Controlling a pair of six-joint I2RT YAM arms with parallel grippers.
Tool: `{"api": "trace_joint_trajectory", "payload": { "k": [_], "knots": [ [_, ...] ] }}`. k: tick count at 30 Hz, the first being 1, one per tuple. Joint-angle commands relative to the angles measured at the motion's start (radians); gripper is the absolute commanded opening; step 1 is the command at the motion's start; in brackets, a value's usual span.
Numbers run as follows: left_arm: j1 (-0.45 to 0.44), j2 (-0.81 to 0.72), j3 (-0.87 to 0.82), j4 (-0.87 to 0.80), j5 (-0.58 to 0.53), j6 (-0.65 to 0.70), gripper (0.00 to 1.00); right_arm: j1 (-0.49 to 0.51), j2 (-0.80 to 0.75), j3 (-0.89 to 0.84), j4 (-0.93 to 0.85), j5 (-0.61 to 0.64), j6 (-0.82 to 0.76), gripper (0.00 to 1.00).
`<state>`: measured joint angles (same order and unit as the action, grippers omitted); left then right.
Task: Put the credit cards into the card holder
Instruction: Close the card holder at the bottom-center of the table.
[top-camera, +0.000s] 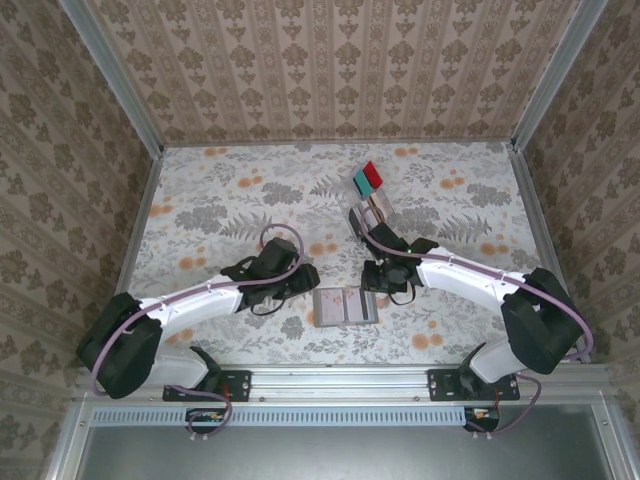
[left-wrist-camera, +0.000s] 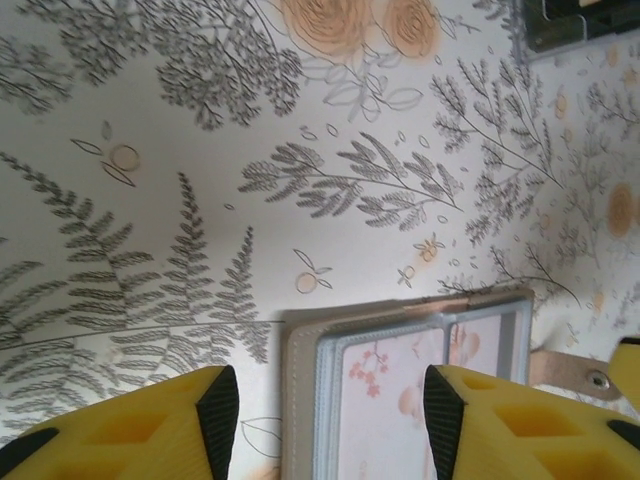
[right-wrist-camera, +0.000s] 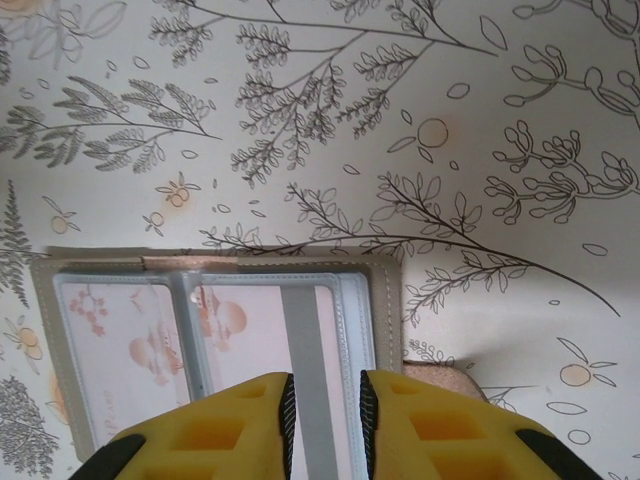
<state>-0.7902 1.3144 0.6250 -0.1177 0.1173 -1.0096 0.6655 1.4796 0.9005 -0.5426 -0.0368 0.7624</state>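
1. Three walls (top-camera: 330, 60) papered in a beige and brown damask stripe close in the space at the back, left and right; grey metal posts stand in the two far corners.
2. The table (top-camera: 230, 200) is covered by a white cloth printed with grey ferns and orange flowers; it lies flat and takes up the whole floor of the enclosure.
3. A ribbed aluminium rail (top-camera: 340, 383) runs along the near edge; both arm bases are bolted to it.
4. Two white and black arms reach inward from that rail and meet near the middle of the table.
5. The flat grey-brown folding card holder (top-camera: 345, 307) (left-wrist-camera: 400, 380) (right-wrist-camera: 130, 340) lies unfolded on the cloth between the arms, close to the near edge; its clear inner pockets show a pale floral print.
6. A clear plastic slotted rack (top-camera: 372, 205) stands farther back, right of centre; a red card (top-camera: 373, 174) and a teal card (top-camera: 361, 181) stick up from it side by side.
7. The left gripper (top-camera: 305, 285) (left-wrist-camera: 330, 405) is released; its yellow fingers are partly spread over the holder's edge.
8. The right gripper (top-camera: 385, 283) (right-wrist-camera: 325, 400) has its fingers a narrow gap apart over a grey strip of the holder; I cannot tell whether they pinch it.
9. A tan snap tab (left-wrist-camera: 570, 372) sticks out from the holder's side.
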Motion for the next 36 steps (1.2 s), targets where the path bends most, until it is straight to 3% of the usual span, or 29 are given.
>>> {"api": "trace_joint_trajectory", "payload": {
  "k": [1,36],
  "knots": [
    [0.006,0.015,-0.023,0.049,0.068,-0.026,0.56,-0.003,0.006,-0.016,-0.043,-0.01,-0.003,0.27],
    [-0.043,0.139,-0.045,0.148,0.142,-0.089,0.59,-0.003,0.104,-0.11,-0.01,-0.012,-0.033,0.24]
  ]
}}
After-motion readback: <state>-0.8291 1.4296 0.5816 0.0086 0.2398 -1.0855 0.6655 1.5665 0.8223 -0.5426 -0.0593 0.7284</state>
